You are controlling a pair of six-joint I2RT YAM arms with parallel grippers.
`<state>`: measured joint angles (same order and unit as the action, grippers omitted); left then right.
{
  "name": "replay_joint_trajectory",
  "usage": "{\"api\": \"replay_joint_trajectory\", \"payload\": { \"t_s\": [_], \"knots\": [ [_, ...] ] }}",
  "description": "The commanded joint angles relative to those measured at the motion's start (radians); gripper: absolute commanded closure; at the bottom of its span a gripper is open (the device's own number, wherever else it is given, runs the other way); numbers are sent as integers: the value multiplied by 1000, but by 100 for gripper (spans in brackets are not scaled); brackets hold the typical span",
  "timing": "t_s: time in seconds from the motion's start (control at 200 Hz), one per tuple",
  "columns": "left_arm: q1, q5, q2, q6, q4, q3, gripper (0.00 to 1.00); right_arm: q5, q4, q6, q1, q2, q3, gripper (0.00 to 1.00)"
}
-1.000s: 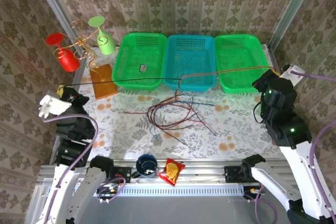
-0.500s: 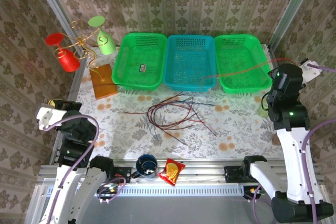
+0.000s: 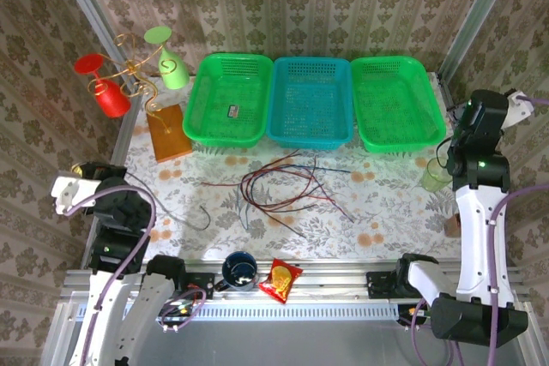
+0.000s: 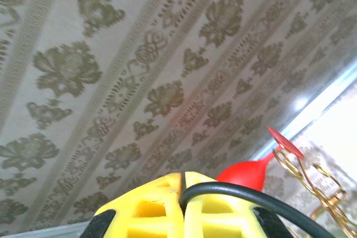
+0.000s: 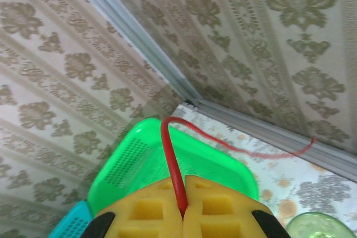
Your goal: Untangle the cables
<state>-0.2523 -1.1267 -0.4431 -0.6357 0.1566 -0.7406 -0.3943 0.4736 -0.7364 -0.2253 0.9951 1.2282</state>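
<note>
Pinching red cable between closed right jaws, black cable between closed left jaws

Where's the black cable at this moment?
In the left wrist view the black cable is pinched in the left gripper, jaws shut; from above, its tail curls on the table, left of the tangle.

Floral table, tangled cables (red, black, blue) mid-table, three baskets behind, wooden board left
</note>
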Motion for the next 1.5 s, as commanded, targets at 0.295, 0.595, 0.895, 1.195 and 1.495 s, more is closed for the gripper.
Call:
{"api": "replay_joint_trajectory", "payload": {
  "t_s": [0.295,0.595,0.895,1.195,1.495],
  "knots": [
    [4,718,-190,123,39,-150,100,289,-29,128,-1,112,306,100],
    [1,799,-203,72,72,-122,100,436,-52,127,44,302,587,100],
    [-7,824,-170,8,119,-79,100,450,-35,124,59,475,807,100],
    [-7,822,-126,-13,156,-50,100,412,-87,64,76,518,690,100],
    [-10,850,-110,-121,161,-5,100,432,-160,56,77,607,269,100]
  ]
}}
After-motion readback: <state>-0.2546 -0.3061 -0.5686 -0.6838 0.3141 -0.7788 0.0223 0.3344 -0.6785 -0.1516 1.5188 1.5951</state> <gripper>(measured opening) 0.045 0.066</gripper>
